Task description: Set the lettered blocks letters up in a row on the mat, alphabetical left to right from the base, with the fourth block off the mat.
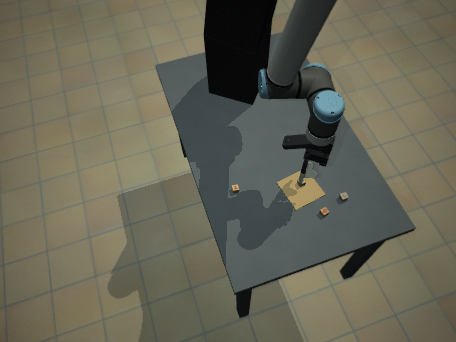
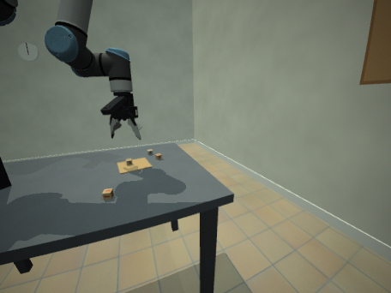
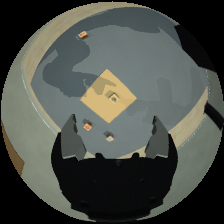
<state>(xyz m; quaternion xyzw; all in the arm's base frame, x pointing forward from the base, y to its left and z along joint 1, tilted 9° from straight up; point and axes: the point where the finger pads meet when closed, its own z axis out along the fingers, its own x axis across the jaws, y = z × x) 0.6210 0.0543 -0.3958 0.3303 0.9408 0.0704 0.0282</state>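
A tan mat [image 1: 301, 193] lies on the dark table. One small block [image 2: 129, 162] sits on the mat; it also shows in the wrist view [image 3: 114, 97], and its top face is too small to read. A block with a red mark [image 1: 324, 211] and a block with a darker top [image 1: 343, 196] lie off the mat to its right. A fourth block with a red mark [image 1: 235, 188] lies alone to the mat's left, in shadow. My gripper [image 2: 125, 128] is open and empty, well above the mat, pointing down.
The arm's black base column [image 1: 239, 47] stands at the back of the table. The table edges run close to the two right-hand blocks. Tiled floor surrounds the table, with a wall behind.
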